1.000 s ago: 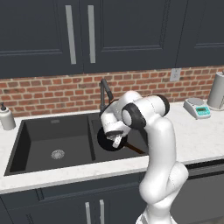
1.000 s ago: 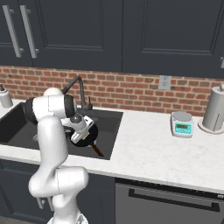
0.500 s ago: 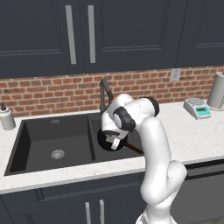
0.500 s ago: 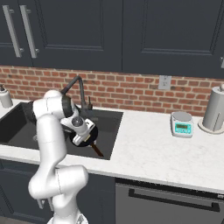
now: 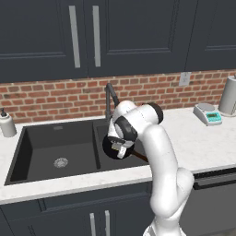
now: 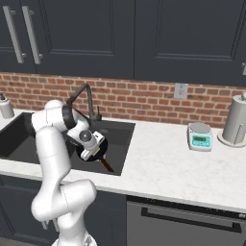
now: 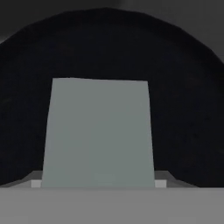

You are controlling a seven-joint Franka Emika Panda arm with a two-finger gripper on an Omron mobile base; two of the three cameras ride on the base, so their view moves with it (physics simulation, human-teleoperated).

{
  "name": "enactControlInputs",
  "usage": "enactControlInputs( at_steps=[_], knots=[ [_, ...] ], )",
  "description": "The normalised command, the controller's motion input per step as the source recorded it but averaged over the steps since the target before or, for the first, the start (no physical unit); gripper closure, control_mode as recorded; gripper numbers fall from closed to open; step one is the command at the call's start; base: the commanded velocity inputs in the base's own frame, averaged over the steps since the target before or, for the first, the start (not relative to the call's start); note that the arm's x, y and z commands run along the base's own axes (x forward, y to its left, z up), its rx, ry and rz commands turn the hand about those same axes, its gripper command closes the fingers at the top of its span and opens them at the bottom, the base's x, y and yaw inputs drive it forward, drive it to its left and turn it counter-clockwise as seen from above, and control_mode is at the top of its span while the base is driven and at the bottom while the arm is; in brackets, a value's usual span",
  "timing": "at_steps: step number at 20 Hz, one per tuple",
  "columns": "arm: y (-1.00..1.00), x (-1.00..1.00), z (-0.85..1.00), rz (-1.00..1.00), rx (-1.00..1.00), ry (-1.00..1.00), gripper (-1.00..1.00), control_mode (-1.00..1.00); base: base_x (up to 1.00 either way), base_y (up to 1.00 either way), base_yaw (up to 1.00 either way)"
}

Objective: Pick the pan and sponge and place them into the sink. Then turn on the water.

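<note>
where hand view closes in, pan (image 7: pixel 109 52)

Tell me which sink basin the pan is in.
The pan sits in the smaller basin, the one on the scale's side, directly under the faucet. The larger basin by the soap bottle has none.

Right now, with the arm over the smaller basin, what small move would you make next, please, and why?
Probably raise the end effector clear. The pan already sits in the smaller basin of the sink, handle resting on the front rim, so it looks placed.
</note>
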Motion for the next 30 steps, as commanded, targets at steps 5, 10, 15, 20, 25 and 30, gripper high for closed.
enactControlInputs(
  at_steps=[5, 10, 15, 20, 25, 30],
  knots=[
    [-0.22, 0.08, -0.25, 0.00, 0.00, -0.12, 1.00, -1.00, 0.00, 0.00, 0.00],
    [-0.17, 0.05, -0.23, 0.00, 0.00, -0.13, -1.00, -1.00, 0.00, 0.00, 0.00],
    [-0.21, 0.03, -0.16, 0.00, 0.00, -0.14, -1.00, -1.00, 0.00, 0.00, 0.00],
    [-0.34, 0.00, -0.04, 0.00, 0.03, -0.21, -1.00, -1.00, 0.00, 0.00, 0.00],
    [-0.43, 0.00, 0.03, 0.00, 0.10, -0.30, -1.00, -1.00, 0.00, 0.00, 0.00],
    [-0.42, -0.26, 0.30, 0.00, 0.14, -0.35, -1.00, -1.00, 0.00, 0.00, 0.00]
  ],
)
